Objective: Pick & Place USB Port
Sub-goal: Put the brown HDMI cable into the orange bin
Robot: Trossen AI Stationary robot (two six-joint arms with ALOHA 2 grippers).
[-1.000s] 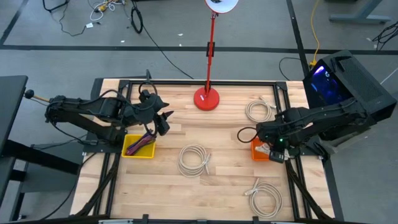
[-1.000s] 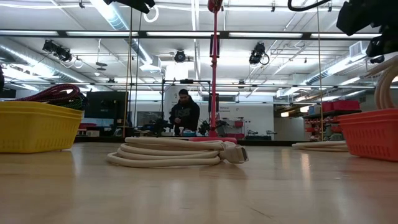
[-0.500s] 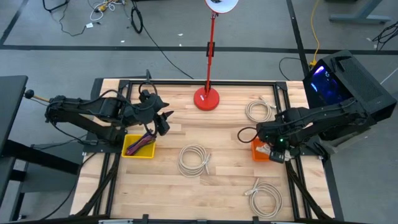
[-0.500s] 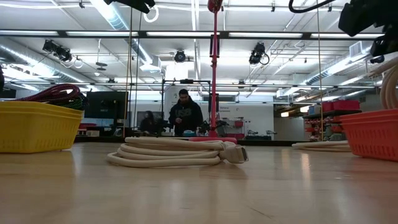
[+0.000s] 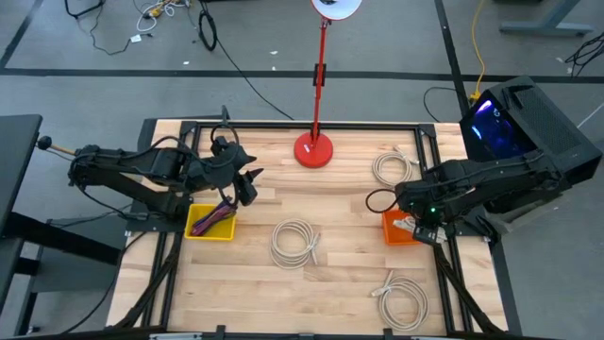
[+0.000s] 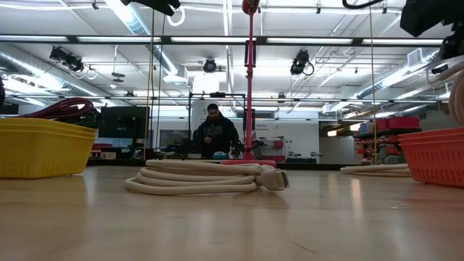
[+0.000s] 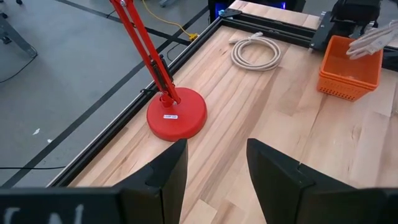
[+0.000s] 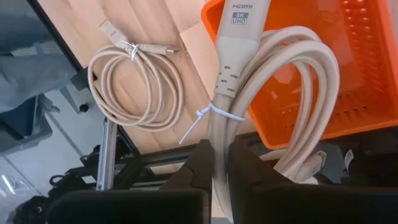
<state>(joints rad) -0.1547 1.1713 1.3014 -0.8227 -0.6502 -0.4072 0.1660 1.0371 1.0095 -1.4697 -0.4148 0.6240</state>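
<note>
Over the orange basket (image 5: 396, 229) at the table's right edge, the right gripper (image 8: 219, 163) has its fingers pinched tight on a coiled beige HDMI cable (image 8: 264, 93), gripped at the zip-tied bundle. The coil looks light and floppy, so holding near the tie seems wise. The left gripper (image 7: 211, 163) hangs part open above bare table beyond the yellow basket (image 5: 209, 223), holding nothing.

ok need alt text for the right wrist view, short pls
The right gripper is shut on a coiled beige HDMI cable, bound with a small tie, held above an orange basket. Beyond it, another coiled beige cable lies on the wooden table near its black frame.
</note>
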